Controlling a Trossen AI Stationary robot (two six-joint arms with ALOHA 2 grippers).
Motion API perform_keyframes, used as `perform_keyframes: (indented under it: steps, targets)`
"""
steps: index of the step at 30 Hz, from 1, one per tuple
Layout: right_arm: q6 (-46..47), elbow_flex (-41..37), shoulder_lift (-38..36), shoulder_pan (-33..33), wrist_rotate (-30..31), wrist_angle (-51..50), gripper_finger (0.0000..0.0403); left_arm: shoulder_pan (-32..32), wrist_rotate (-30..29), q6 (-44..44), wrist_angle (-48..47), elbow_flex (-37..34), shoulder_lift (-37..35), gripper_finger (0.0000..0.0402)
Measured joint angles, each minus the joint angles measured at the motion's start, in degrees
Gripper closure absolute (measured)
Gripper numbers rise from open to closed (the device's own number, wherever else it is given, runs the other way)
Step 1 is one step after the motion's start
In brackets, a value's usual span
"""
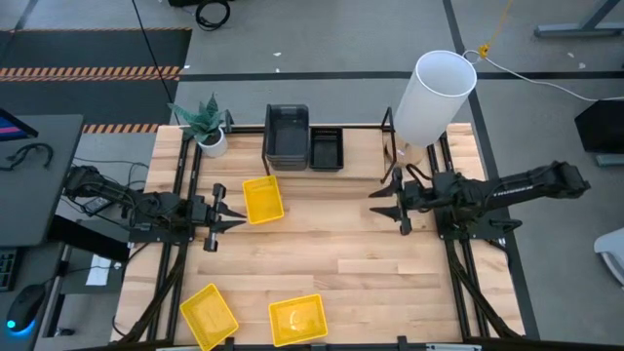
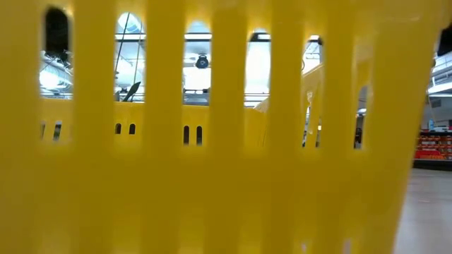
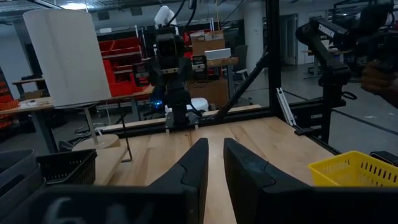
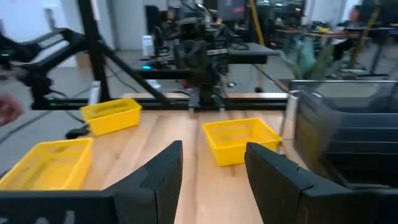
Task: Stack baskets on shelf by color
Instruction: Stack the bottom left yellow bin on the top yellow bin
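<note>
Three yellow baskets lie on the table: one (image 1: 263,199) near the middle, close beside my left gripper (image 1: 234,216), and two at the near edge (image 1: 208,314) (image 1: 297,320). A dark grey basket stack (image 1: 287,135) and a black basket (image 1: 326,148) sit at the far edge inside the thin black shelf frame (image 1: 363,127). My left gripper (image 3: 216,155) is level above bare wood, with only a narrow gap between its fingers. My right gripper (image 1: 382,203) (image 4: 214,162) hovers open at the right, facing the middle yellow basket (image 4: 239,140). Neither gripper holds anything.
A tall white cylinder (image 1: 434,93) stands at the far right, just behind my right arm. A potted plant (image 1: 207,125) sits at the far left corner. In the low view, a yellow basket wall (image 2: 212,176) fills the frame. Bare wood (image 1: 331,234) lies between the grippers.
</note>
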Motion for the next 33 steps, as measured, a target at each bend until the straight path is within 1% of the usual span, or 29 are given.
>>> perform_keyframes:
  steps: [4,10,13,15,18,20,25,29,33]
  targets:
    - [0.41,-3.0,-0.73,0.0,-0.99,3.11,0.0223,0.0,0.0,0.01,0.0,0.0,-0.01,0.0348]
    - [0.1,-4.86,-1.97,-0.11,-1.14,3.32,0.0223,-0.01,0.0,0.03,0.0,0.0,-0.02,0.0341]
    - [-0.07,-5.72,-3.37,-0.13,-2.23,3.3,0.0223,0.0,0.0,-0.33,0.73,0.0,-0.02,0.034]
    - [-0.09,-6.29,-4.59,-0.11,-2.26,3.36,0.0223,-0.02,0.04,-3.27,0.82,0.0,-0.01,0.0342]
    - [-0.17,-7.16,-6.46,-0.13,-2.26,3.22,0.0223,-0.03,0.04,-10.66,1.11,0.0,-0.02,0.0347]
    - [-0.24,-7.59,-7.51,-0.11,-2.26,3.29,0.0223,-0.01,0.05,-14.08,1.2,0.0,-0.02,0.0348]
    - [0.32,-8.17,-8.08,-0.13,-2.26,3.17,0.0223,-0.01,0.13,-26.38,1.14,0.0,0.0,0.0343]
    - [0.34,-8.17,-8.01,-0.13,-2.26,3.21,0.0223,-0.01,0.13,-30.92,0.14,0.0,0.0,0.0341]
    - [0.24,-8.17,-8.01,-0.12,-2.26,3.21,0.0223,-0.01,0.1,-35.27,-2.18,0.0,-0.01,0.0346]
